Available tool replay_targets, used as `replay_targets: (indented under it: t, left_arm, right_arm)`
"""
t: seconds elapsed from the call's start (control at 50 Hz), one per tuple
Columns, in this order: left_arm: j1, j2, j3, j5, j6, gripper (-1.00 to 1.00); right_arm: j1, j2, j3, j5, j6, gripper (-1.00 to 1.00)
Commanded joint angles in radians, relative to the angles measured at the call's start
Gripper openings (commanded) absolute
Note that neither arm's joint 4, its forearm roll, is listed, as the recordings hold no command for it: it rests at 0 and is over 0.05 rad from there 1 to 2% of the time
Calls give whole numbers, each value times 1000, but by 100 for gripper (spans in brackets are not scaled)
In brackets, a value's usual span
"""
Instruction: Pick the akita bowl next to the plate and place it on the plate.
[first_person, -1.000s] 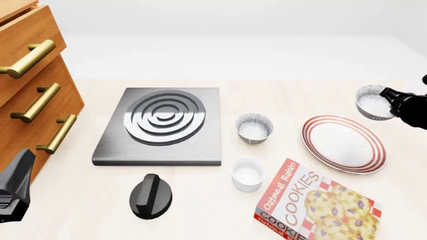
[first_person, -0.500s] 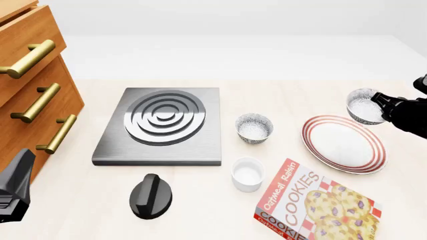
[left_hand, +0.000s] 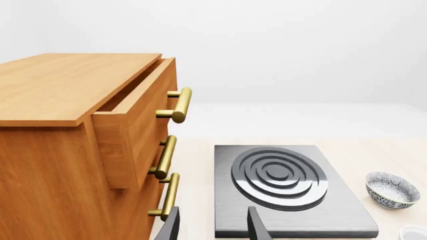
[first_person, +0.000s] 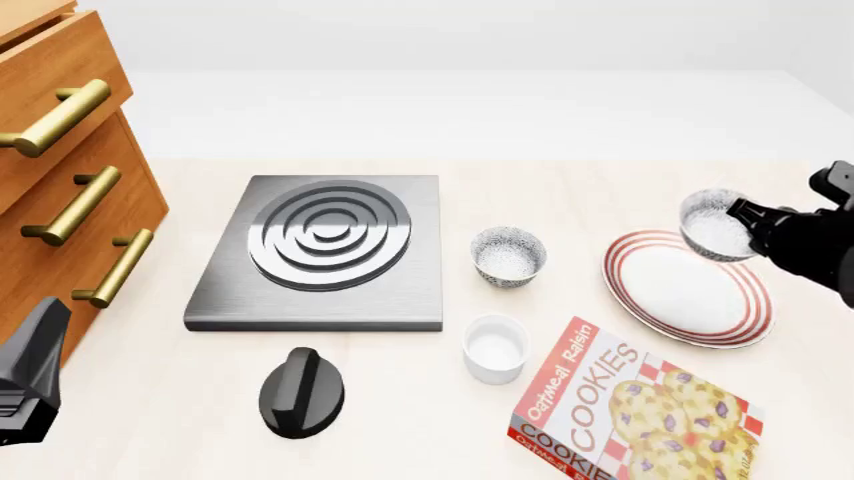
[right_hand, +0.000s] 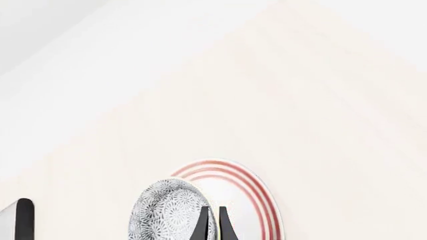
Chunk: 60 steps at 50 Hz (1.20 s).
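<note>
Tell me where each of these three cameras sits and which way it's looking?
Front view: above and behind the arms, looking down at the table; right gripper carries the akita bowl.
Left wrist: behind the left gripper, facing cabinet and stove.
Right wrist: looks along its fingers onto the plate.
Front and right wrist share bowl and plate.

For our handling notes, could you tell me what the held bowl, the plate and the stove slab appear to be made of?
Bowl: probably glazed ceramic, with a speckled grey pattern outside and inside.
Plate: likely glazed ceramic, glossy white with red rim rings.
Stove slab: looks like brushed metal, grey with a streaked sheen and darker raised rings.
</note>
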Motion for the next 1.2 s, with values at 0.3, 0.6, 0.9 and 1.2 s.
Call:
replay_targets:
  t: [0.3,0.6,0.9,1.2]
  left_arm:
    - [0,0,0,0,0,100]
    - [0,0,0,0,0,100]
    - [0,0,0,0,0,100]
    - [0,0,0,0,0,100]
  right_arm:
    - [21,40,30,-52,-7,-100]
    - [24,71,35,-73,-18,-100]
    - [24,112,35,-96,-24,-100]
    - [25,139,41,-116,-31,-100]
